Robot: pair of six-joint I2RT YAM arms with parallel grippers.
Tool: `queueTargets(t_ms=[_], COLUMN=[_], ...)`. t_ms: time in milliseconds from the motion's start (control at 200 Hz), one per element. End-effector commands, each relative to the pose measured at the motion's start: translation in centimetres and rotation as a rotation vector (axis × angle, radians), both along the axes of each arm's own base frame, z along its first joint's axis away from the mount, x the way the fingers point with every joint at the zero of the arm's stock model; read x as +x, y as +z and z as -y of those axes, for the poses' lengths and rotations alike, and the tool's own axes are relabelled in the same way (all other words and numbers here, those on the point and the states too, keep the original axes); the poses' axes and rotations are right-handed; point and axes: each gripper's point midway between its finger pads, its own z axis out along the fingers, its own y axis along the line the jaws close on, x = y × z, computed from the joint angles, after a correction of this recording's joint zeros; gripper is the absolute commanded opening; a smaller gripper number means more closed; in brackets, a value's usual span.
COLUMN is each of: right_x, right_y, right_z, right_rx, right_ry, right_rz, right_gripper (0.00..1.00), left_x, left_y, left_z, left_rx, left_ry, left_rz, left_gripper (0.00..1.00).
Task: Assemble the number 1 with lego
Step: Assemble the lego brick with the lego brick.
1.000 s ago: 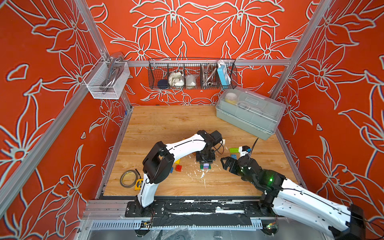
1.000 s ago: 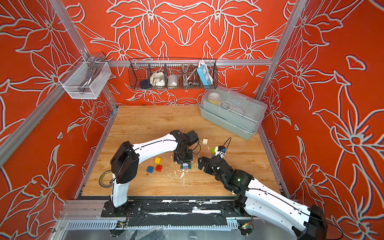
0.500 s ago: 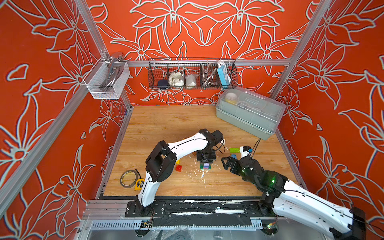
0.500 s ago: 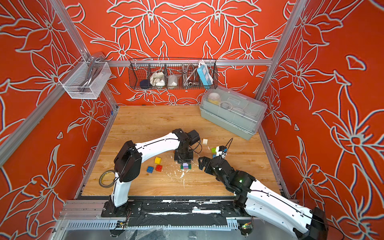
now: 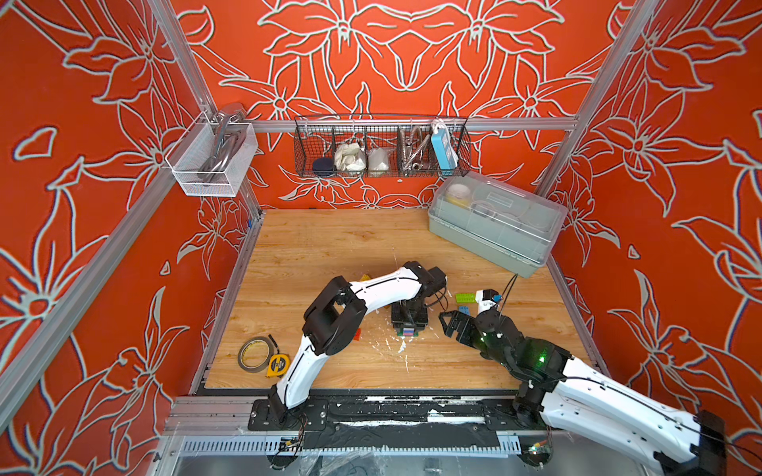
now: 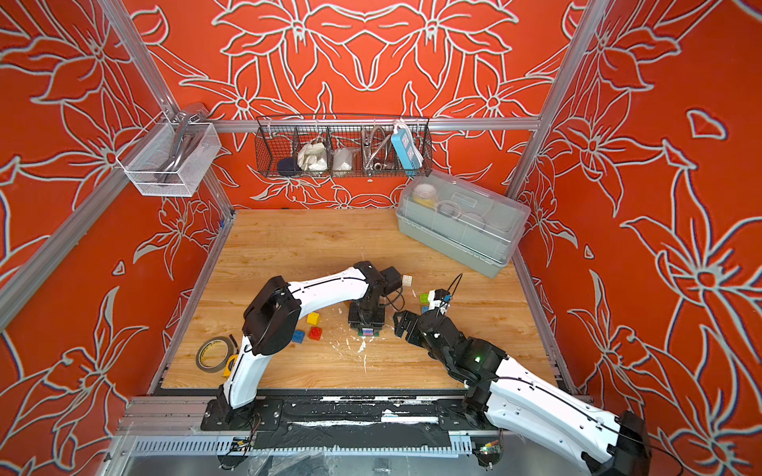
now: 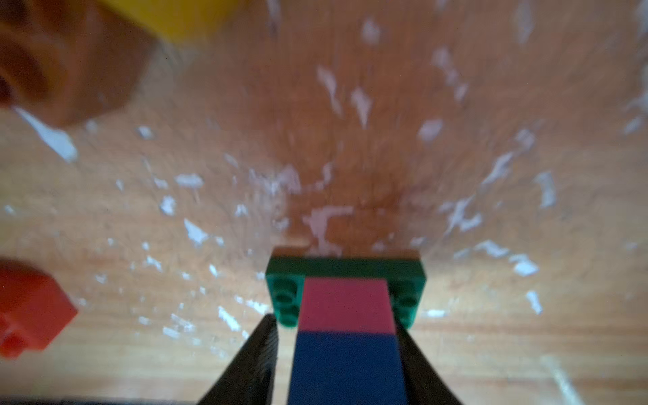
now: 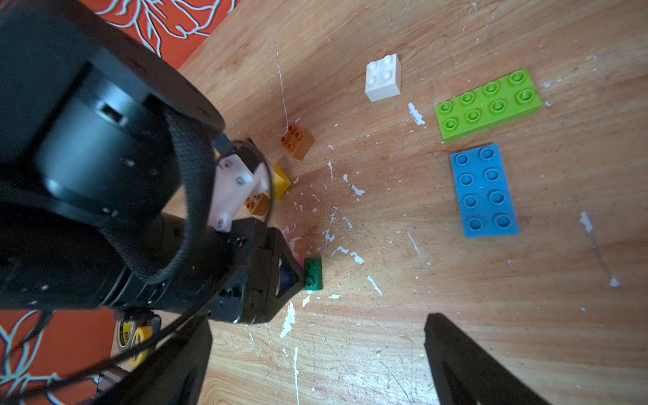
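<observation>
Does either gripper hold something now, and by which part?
Nothing seems held. The left gripper flanks the blue brick, but a gap shows beside one finger; the right gripper is open, empty.

No legible text; markings on the yellow tape measure [image 5: 277,366] too blurred.

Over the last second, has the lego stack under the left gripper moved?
No. The lego stack sits in the same spot, right beside the white flecks on the table.
</observation>
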Motion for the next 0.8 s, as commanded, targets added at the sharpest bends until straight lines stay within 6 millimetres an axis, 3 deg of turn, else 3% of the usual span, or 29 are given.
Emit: queueTargets(t_ms=[0,315,430,470,540,661,791], right_x=[0.0,-0.1,-0.1,-0.1,-0.1,-0.1,0.0], right_y=[-0.6,-0.4,-0.3,-0.2,-0.2,-0.2,-0.1], right_z=[0.2,-0.1,0.0,0.0,0.1,0.2,0.0], right_rx=[-0.016,-0.021,-0.022,-0.022,-0.021,-0.017,-0.014], right_ry=[0.002,0.024,0.023,0.022,0.021,0.019,0.021], right_rz=[-0.002,-0.003,0.001,0.003,0.005,0.012,0.019], right_gripper=[1.00,1.00,1.00,1.00,1.00,1.00,1.00], left_x=[-0.7,0.8,1.4,1.6,1.9,2.2,3.0], left_y=[-0.7,3.4,5.3,6.0,7.1,8.7,10.8], left_z=[-2.4,-1.4,-0.9,-0.7,-0.9,-2.5,-5.9], left_rx=[0.129,0.078,0.039,0.028,0.013,-0.007,-0.066], left_ry=[-0.021,-0.035,-0.035,-0.034,-0.025,0.031,0.157], left_rz=[-0.018,0.062,0.095,0.107,0.124,0.159,0.218], left_gripper=[0.58,0.77,0.90,0.99,0.99,0.99,0.99])
